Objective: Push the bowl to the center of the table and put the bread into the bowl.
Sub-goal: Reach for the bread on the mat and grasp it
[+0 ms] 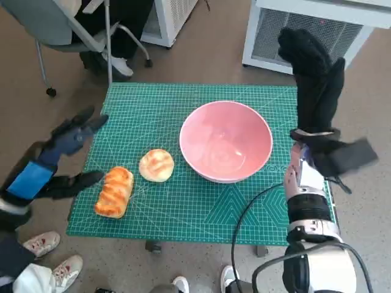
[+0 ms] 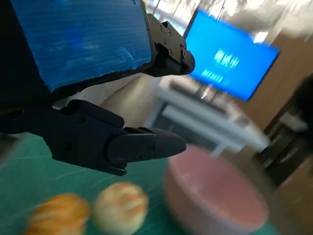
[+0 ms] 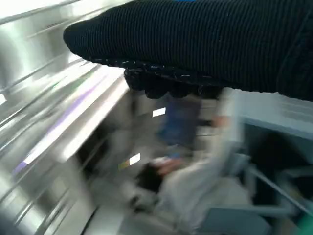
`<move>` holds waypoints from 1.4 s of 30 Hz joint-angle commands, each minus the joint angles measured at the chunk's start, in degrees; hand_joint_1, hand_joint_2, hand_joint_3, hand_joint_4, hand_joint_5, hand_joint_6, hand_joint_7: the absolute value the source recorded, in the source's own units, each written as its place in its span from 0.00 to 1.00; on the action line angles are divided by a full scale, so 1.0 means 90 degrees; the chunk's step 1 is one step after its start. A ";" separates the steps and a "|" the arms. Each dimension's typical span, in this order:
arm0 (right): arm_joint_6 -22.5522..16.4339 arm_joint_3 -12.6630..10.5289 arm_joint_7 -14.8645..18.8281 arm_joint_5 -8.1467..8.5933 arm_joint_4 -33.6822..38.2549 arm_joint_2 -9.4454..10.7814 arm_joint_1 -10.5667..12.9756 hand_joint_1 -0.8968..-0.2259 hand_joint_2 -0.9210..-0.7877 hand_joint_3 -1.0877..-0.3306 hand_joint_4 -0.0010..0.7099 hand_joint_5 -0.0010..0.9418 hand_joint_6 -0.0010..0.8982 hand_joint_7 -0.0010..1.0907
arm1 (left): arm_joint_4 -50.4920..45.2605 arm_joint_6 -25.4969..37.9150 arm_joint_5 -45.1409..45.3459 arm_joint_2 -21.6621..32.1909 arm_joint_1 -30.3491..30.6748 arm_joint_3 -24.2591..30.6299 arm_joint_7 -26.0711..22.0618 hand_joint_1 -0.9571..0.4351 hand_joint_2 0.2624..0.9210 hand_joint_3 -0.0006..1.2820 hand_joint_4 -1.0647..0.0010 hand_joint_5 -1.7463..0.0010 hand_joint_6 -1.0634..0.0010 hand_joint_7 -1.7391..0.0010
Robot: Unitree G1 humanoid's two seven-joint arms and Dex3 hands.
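Note:
A pink bowl (image 1: 226, 141) (image 2: 215, 198) stands empty on the green mat (image 1: 171, 207), right of the mat's middle. Two breads lie to its left: a round bun (image 1: 156, 165) (image 2: 120, 206) and a long glazed loaf (image 1: 114, 191) (image 2: 57, 212) near the mat's front left corner. My left hand (image 1: 68, 144) (image 2: 98, 88) hovers at the mat's left edge, fingers spread, holding nothing. My right hand (image 1: 313, 73) (image 3: 195, 44) is raised high at the bowl's right side, fingers pointing away from me, with nothing in it.
A white appliance with a grille (image 1: 305, 30) stands beyond the table on the right. A chair (image 1: 67, 30) and a person's legs are at the back left. Feet in white shoes (image 1: 55, 256) show near the front left. A black cable (image 1: 244, 220) hangs by my right forearm.

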 commanded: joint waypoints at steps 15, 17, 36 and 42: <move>0.0305 0.0467 0.0422 0.0354 -0.1623 -0.0186 0.0760 0.51 0.00 0.30 0.41 0.02 0.00 0.71 | 0.1043 -0.1717 0.0953 0.1427 -0.0408 -0.0441 -0.0761 0.46 0.89 0.00 0.72 0.99 0.56 0.98; 0.0363 0.0503 0.0427 0.0373 -0.1744 -0.0167 0.0804 0.50 0.00 0.30 0.41 0.02 0.00 0.72 | 0.1391 -0.2161 0.1183 0.1541 -0.0672 -0.0662 -0.0753 0.47 0.87 0.00 0.72 0.99 0.56 0.98; 0.0451 0.0566 0.0602 0.0508 -0.1565 -0.0281 0.0796 0.47 0.00 0.33 0.40 0.03 0.00 0.73 | 0.3604 -0.4288 0.4016 0.1663 -0.2630 -0.2247 0.0384 0.49 0.80 0.00 0.72 1.00 0.60 0.99; 0.0528 0.0593 0.0672 0.0571 -0.1683 -0.0303 0.0860 0.47 0.00 0.32 0.39 0.03 0.00 0.73 | 0.4058 -0.4465 0.4708 0.1584 -0.3056 -0.2751 0.0789 0.52 0.81 0.01 0.73 1.00 0.61 1.00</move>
